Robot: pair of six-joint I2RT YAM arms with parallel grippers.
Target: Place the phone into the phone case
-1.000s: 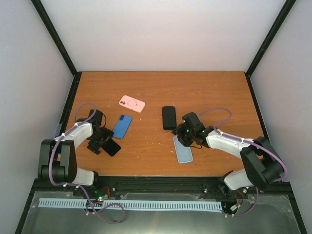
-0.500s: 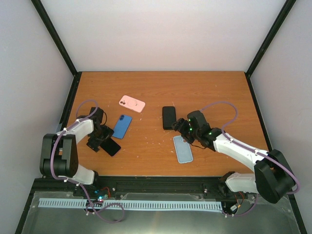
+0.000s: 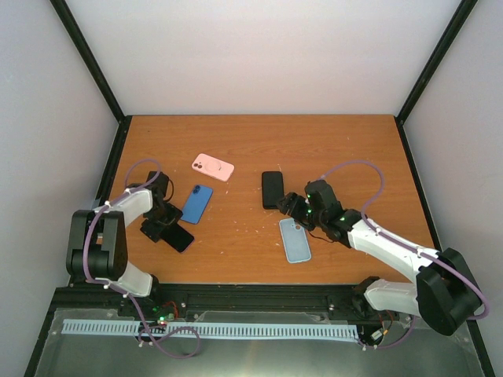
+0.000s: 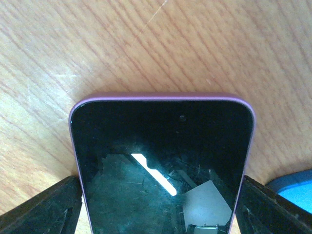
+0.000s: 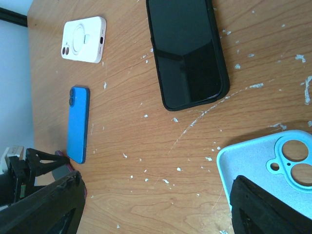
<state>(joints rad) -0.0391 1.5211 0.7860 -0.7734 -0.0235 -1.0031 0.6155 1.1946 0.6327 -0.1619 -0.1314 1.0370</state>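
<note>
While the left gripper [image 3: 163, 225] closes around the purple-edged phone [image 4: 161, 161] just beside the blue phone [image 3: 197, 203], the right gripper [image 3: 291, 206] hangs spread by the light-blue case [image 3: 295, 240], well right of that blue phone.

On the counter [image 3: 354, 157] I count five flat pieces. Three are phones: one blue phone [image 3: 197, 203], one purple-rimmed phone [image 4: 161, 161], one black phone [image 3: 273, 189]. Two are cases: one pink case [image 3: 213, 166], one light blue case [image 3: 295, 239]. The arms are two: left arm [image 3: 130, 206], right arm [image 3: 385, 243].
</note>
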